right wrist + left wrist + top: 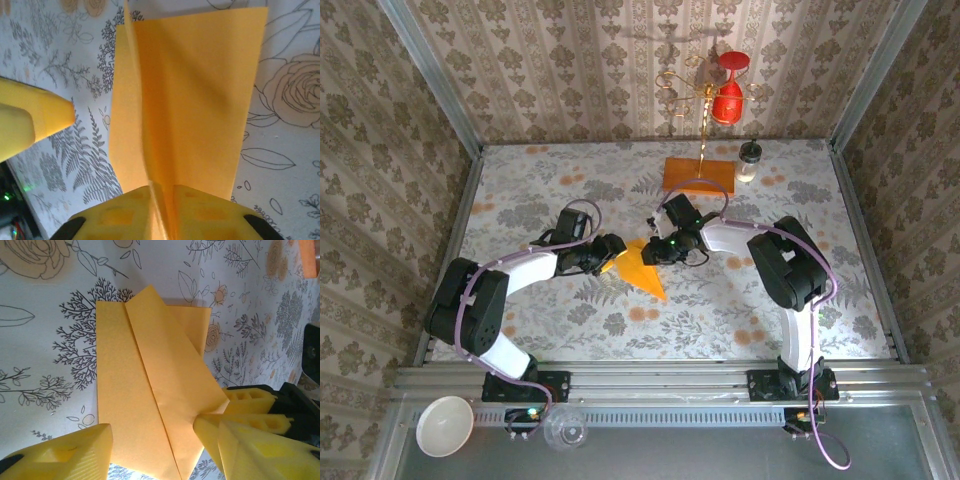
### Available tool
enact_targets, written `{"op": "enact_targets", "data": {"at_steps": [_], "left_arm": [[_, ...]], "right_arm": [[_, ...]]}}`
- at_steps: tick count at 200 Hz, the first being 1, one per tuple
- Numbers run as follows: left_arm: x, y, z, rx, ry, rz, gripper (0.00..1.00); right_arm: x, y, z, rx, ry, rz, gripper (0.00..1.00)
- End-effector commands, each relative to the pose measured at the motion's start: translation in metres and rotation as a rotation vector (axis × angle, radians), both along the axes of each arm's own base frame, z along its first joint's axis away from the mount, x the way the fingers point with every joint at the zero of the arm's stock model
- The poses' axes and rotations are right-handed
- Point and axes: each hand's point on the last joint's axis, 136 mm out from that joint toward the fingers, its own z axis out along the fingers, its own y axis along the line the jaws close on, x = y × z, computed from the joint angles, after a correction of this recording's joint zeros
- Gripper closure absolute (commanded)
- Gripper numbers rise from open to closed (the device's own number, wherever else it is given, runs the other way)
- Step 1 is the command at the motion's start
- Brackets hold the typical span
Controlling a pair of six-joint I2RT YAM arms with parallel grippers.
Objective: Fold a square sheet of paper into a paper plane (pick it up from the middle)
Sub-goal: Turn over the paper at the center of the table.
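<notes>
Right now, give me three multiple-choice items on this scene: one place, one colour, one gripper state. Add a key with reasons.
1. Where is the wooden block?
A) between the grippers
B) at the far side of the table, beyond the paper plane
C) by the arm bases

2. What colour is the object hanging from the wire stand?
A) red
B) blue
C) green

3. How is the right gripper?
A) open above the table
B) shut on the wooden block
C) shut on the paper plane's raised crease

Key: 1 B, the top view shows it well behind the paper; 2 A, it is plainly red; 3 C, its wrist view shows both fingers pinching the fold.
</notes>
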Motion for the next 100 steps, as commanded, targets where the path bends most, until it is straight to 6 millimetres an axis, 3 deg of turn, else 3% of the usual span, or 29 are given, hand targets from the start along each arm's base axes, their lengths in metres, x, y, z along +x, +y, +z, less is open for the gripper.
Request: {"op": "enact_targets", "data": {"at_steps": [1,29,55,100], "left_arm": [[0.000,-0.001,0.011,-0.025,-0.040,0.000,0.41],[0.002,-0.003,0.037,-0.068,-0.130,-0.022,0.41],[0.004,-0.010,0.073,-0.159,-0.248,-0.056,0.38],[0.000,-0.037,0.121,-0.316,-0.366,-0.141,0.33]], "right_arm": [[0.006,-0.001,0.016,0.019,-0.044,0.017,0.91],[0.011,0.003,0.066,0.166,-0.129,-0.025,0.98],[0.016,-0.002,0.105,0.270,-0.165,-0.085,0.98],[0.019,-0.007,0.156,0.485,-0.146,-0.189,0.97]]}}
